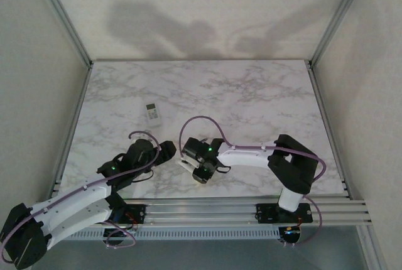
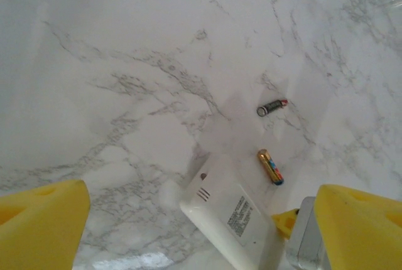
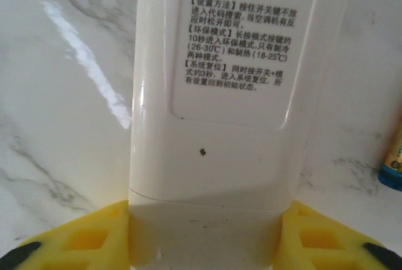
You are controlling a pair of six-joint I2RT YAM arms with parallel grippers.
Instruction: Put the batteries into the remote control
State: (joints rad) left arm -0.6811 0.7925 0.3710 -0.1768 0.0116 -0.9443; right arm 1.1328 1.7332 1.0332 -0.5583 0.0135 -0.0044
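The right gripper (image 3: 210, 237) clamps the near end of the remote (image 3: 220, 125) between its yellow pads, label side up, probably to steady it with the battery side facing up. In the left wrist view that remote lies at the lower centre on the table (image 2: 94, 63). Two batteries lie loose just beyond it, one dark (image 2: 271, 107) and one coppery (image 2: 270, 166), apart from each other. The left gripper (image 1: 163, 150) hovers with its fingers (image 2: 41, 223) spread wide, holding nothing, seemingly lined up to pick one up.
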